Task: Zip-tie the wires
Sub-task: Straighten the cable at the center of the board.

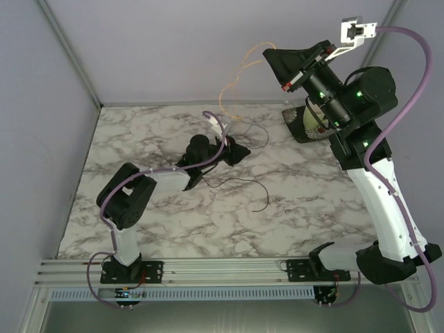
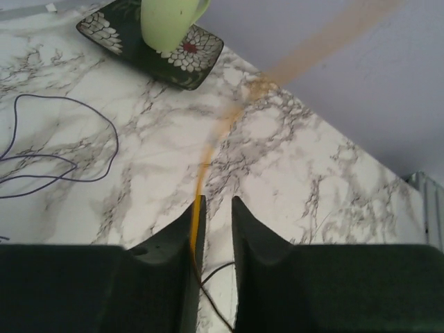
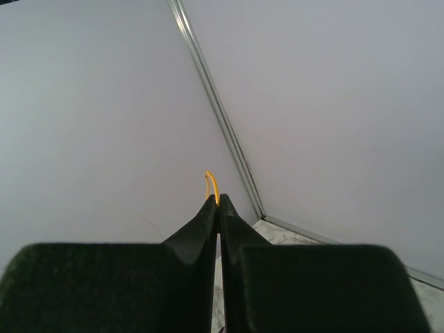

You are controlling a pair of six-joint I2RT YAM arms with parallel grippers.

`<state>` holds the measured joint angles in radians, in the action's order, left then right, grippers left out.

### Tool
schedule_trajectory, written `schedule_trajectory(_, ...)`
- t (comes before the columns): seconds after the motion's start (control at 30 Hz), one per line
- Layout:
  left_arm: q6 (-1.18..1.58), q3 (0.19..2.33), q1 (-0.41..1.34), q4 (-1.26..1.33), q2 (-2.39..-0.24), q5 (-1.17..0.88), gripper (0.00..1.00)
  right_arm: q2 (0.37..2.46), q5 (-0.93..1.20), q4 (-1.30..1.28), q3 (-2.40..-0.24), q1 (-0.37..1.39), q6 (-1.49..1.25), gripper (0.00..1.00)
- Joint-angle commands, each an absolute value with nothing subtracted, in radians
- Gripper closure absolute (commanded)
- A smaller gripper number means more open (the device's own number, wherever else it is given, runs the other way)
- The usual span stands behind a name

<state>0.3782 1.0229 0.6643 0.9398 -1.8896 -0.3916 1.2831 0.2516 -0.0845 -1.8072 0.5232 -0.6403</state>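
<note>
The wires (image 1: pixel 244 184) are thin dark strands in loose curls on the marble table (image 1: pixel 298 201), around and right of my left gripper (image 1: pixel 239 151). A wire loop (image 2: pixel 104 128) lies at the left of the left wrist view, and one strand (image 2: pixel 216 269) passes between the left jaws. A yellow zip tie (image 1: pixel 232 84) arcs up from the left gripper to my raised right gripper (image 1: pixel 269 54). The left gripper (image 2: pixel 216 202) has a narrow gap, and the zip tie (image 2: pixel 205 156) lies along its left finger. The right gripper (image 3: pixel 218 200) is shut on the zip tie's end (image 3: pixel 214 183).
A dark flower-patterned tray (image 2: pixel 202 64) holds a pale green cup (image 2: pixel 172 21) at the table's back right; the tray also shows under the right arm in the top view (image 1: pixel 300 128). Enclosure walls stand behind and at both sides. Purple cables (image 1: pixel 409 90) hang from the arms.
</note>
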Motion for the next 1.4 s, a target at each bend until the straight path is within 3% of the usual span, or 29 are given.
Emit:
schedule_trajectory(0.0, 0.309, 1.015, 0.648, 0.874, -1.799, -0.396, 0.86, 1.251, 0.212, -0.100, -1.804, 0.512, -0.605, 1.00)
schedule_trajectory(0.1, 0.281, 1.010, 0.624, 0.784, -1.740, -0.396, 1.00, 1.227, 0.167, -0.148, -1.776, 0.503, -0.569, 1.00)
schedule_trajectory(0.43, 0.074, 0.999, 0.501, 0.119, -1.341, -0.178, 1.00, 1.202, -0.028, -0.530, -1.668, 0.463, -0.309, 1.00)
schedule_trajectory(0.63, 0.013, 1.016, 0.437, -0.208, -1.197, -0.026, 1.00, 1.223, -0.102, -0.635, -1.553, 0.469, -0.250, 1.00)
schedule_trajectory(1.03, -0.065, 1.100, 0.333, -0.576, -1.251, 0.238, 1.00, 1.336, -0.251, -0.752, -1.440, 0.504, -0.334, 1.00)
schedule_trajectory(1.37, -0.075, 1.075, 0.213, -0.602, -1.377, 0.221, 1.00, 1.457, -0.262, -0.720, -1.388, 0.598, -0.403, 1.00)
